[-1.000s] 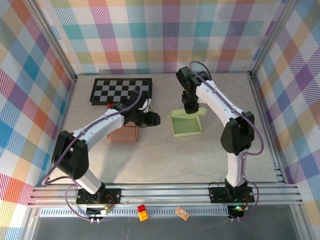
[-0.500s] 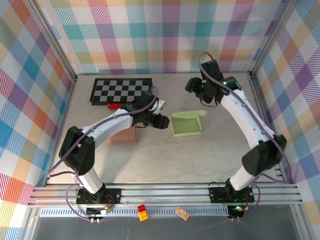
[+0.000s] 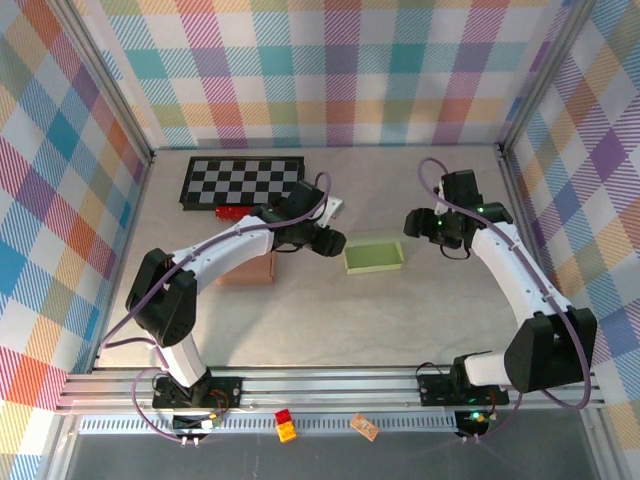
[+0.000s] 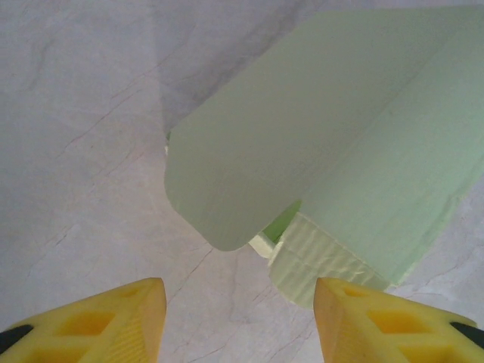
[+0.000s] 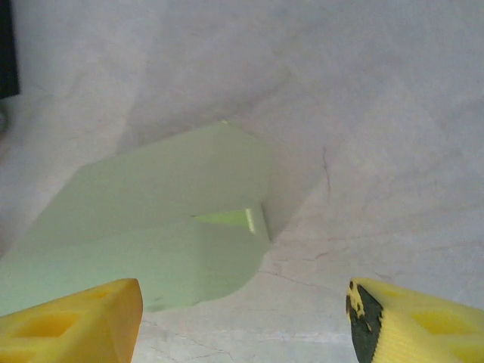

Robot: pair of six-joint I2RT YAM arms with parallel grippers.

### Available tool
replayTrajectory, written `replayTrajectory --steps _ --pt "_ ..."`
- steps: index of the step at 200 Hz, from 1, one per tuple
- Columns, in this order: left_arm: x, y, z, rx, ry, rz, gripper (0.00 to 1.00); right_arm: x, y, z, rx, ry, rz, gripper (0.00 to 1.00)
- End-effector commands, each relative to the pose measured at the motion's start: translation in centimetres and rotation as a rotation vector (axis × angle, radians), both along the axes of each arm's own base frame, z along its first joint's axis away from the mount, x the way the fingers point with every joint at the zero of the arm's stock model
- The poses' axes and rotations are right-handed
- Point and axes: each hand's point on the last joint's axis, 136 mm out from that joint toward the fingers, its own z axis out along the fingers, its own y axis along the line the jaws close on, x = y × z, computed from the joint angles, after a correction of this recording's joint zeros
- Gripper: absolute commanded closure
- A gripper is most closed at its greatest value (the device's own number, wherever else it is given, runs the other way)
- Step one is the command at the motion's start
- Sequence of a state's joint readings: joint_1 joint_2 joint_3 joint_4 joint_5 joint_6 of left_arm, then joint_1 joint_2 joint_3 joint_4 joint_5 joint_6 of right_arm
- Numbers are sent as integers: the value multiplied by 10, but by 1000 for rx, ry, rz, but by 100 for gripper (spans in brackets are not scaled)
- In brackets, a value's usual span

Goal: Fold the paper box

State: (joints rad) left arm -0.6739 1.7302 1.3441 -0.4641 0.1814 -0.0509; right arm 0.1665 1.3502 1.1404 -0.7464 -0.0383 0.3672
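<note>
Far left, back of the table (image 3: 200, 310): a black-and-white checkerboard (image 3: 240, 180) is lying flat against the rear edge. A small red object (image 3: 230, 212) is sitting just at its near edge. A brown block (image 3: 246, 268) is resting nearer the camera, partly under the left arm.

Centre-left: the left gripper (image 3: 337, 243) is reaching out low over the table, and its tip is sitting just beside the left edge of the paper box (image 3: 374, 254). In the left wrist view its yellow fingers (image 4: 113, 318) are standing apart with bare tabletop between them. The claw (image 4: 238, 318) is gaping and gripping nothing. The pale green box (image 4: 333, 151) is lying ahead of the fingertips and clear of them. A rounded flap is jutting toward the camera, and a ribbed wall edge is showing beneath it.

Centre: the box is sitting on the table between the two grippers, looking like a shallow tray from above.

Centre-right: the right gripper (image 3: 414, 225) is hanging just beside the box's right rear corner, pointing toward it. In the right wrist view its yellow fingers (image 5: 72, 321) are spreading wide, and the claw (image 5: 242, 318) is carrying nothing. The box (image 5: 166, 227) is lying ahead and to the left, apart from the fingertips, with a small brighter green patch of its inside showing between the flaps.
</note>
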Motion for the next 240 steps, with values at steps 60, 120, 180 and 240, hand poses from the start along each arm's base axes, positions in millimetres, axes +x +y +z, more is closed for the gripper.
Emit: replayTrajectory --steps 60,120,180,240 --pt "-48 11 -22 22 -37 -120 48 -5 -38 -32 -8 0 -163 35" --pt "-12 -14 -27 119 -301 -148 46 -19 -40 -42 -15 -45 -155 36" --pt "7 -28 -28 143 -412 -195 46 -23 -34 -39 35 -28 -164 36" --pt "21 -36 -28 154 -413 -170 63 -21 -31 -35 47 -24 -151 38"
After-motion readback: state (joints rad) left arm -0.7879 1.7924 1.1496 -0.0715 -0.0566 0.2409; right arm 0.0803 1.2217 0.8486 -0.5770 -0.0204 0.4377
